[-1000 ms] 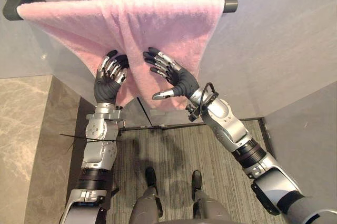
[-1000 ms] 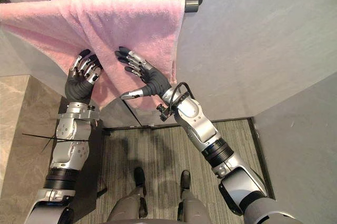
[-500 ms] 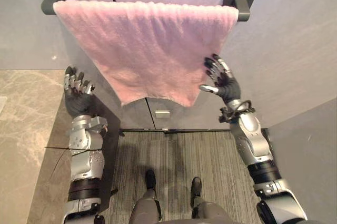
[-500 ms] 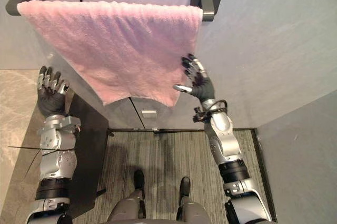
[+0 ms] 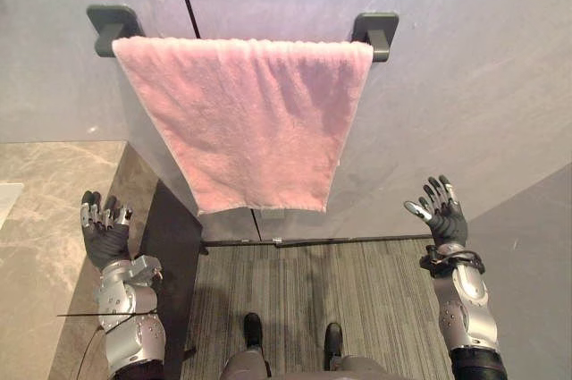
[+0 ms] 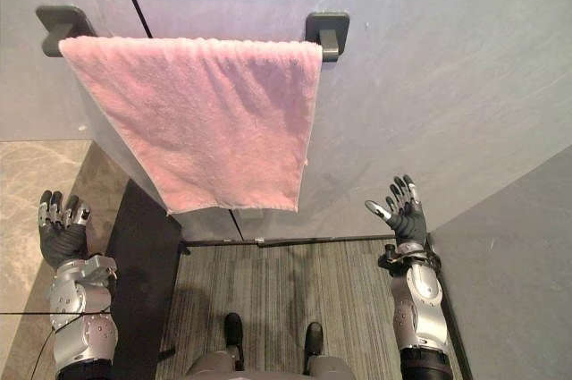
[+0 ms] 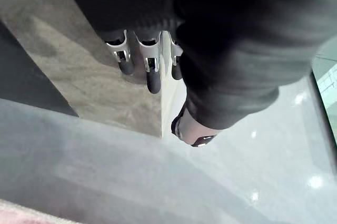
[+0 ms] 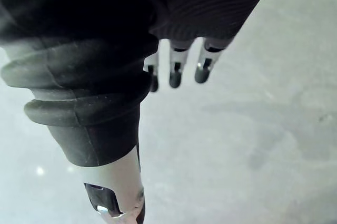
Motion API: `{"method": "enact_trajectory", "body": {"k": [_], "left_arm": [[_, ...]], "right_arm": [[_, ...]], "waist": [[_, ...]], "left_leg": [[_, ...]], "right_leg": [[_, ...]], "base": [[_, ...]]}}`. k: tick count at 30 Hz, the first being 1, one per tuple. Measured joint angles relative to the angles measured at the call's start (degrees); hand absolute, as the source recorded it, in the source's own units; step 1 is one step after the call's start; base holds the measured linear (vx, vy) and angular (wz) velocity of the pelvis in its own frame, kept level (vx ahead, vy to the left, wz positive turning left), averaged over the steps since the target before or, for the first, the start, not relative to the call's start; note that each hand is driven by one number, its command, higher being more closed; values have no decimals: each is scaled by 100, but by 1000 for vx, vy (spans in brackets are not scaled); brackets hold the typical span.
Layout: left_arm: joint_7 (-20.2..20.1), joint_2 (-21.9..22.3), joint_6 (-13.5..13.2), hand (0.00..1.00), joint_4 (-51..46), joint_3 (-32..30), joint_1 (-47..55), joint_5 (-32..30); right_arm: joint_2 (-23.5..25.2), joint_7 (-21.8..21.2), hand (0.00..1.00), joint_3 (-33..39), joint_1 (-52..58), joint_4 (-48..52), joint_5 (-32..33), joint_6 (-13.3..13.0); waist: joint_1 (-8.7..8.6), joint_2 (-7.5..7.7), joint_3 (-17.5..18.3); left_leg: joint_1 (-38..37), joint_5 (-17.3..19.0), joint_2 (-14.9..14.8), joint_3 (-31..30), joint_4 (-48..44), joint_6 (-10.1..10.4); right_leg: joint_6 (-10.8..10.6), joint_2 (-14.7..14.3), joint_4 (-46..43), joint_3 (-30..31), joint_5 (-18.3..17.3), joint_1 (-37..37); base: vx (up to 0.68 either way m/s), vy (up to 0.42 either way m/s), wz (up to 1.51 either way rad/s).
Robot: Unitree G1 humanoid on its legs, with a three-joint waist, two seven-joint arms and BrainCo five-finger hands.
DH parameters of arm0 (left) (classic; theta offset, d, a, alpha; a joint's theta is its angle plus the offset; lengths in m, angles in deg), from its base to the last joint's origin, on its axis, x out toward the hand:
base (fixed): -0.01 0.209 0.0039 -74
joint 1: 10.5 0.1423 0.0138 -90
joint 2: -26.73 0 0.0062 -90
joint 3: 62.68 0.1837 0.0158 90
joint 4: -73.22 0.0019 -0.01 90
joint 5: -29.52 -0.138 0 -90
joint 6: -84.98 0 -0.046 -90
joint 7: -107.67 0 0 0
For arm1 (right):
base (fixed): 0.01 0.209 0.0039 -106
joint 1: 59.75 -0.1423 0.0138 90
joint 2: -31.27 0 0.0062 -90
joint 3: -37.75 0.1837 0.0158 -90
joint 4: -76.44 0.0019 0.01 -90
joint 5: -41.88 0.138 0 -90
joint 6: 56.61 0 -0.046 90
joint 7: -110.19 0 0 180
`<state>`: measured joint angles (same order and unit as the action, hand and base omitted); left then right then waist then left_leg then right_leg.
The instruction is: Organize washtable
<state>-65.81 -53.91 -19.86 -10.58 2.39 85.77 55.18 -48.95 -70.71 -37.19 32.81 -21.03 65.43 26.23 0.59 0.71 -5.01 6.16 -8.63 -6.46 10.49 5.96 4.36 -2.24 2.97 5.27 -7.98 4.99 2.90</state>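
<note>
A pink towel (image 5: 246, 116) hangs spread flat over a dark wall rail (image 5: 375, 29), between the rail's two brackets. My left hand (image 5: 105, 235) is low at the left, over the marble washtable (image 5: 45, 219), fingers straight and holding nothing. My right hand (image 5: 440, 219) is low at the right before the grey wall, also open and empty. Both hands are well below and apart from the towel. In the left wrist view my left hand's fingers (image 7: 150, 68) point at the marble top.
The washtable's dark side panel (image 5: 174, 282) drops to a striped grey floor (image 5: 357, 291). A grey wall (image 5: 474, 85) stands behind the towel and at the right. A white basin edge (image 5: 7, 201) shows at the far left.
Both hands have dropped away from the towel and moved outward, left to the washtable side, right toward the wall. The towel now hangs flat and smooth. The camera has also shifted.
</note>
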Motion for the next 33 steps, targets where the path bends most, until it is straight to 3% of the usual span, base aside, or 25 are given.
{"method": "enact_trajectory", "body": {"k": [8, 14, 18, 22, 25, 33], "left_arm": [[-30, 484, 78, 0, -160, 138, 687, -299], [-179, 817, 180, 0, -292, 1156, 1251, -682], [-288, 1064, 304, 0, -290, 1595, 1487, -823], [-314, 1083, 334, 0, -220, 1844, 1601, -821], [-364, 1100, 366, 0, -106, 1983, 1648, -817], [-380, 1093, 480, 0, 152, 2236, 1754, -752]], "right_arm": [[541, 311, 0, 358, 558, 150, -16, -12], [988, 353, 0, 150, 1069, 305, -8, -74], [992, 358, 0, -166, 1416, 523, 49, -113], [1042, 440, 0, -216, 1708, 610, 73, -118], [1122, 464, 0, -234, 1900, 610, 189, -117], [1143, 503, 0, -461, 2033, 590, 299, -105]], "waist": [[-127, -159, 222], [-117, -233, 320], [-114, -254, 352], [-92, -299, 384], [21, -358, 423], [44, -396, 440]], "left_leg": [[-127, 9, 58, -133, 0, -12], [-286, 44, 77, -176, 0, -57], [-304, 45, 81, -206, 0, -58], [-327, 45, 75, -256, 0, -58], [-278, 45, 75, -271, 0, -58], [-252, 44, 114, -452, -1, -58]], "right_leg": [[-32, 59, 1, -153, -50, -223], [-73, 112, -28, -197, -113, -379], [-83, 118, -67, -266, -119, -439], [-119, 117, -128, -308, -170, -473], [-143, 118, -127, -371, -187, -483], [-161, 141, -117, -572, -242, -545]], "base": [[-5, 11, 12], [-18, 7, 7], [0, -2, 4], [0, -7, 10], [-13, -6, 5], [16, -3, 16]]}}
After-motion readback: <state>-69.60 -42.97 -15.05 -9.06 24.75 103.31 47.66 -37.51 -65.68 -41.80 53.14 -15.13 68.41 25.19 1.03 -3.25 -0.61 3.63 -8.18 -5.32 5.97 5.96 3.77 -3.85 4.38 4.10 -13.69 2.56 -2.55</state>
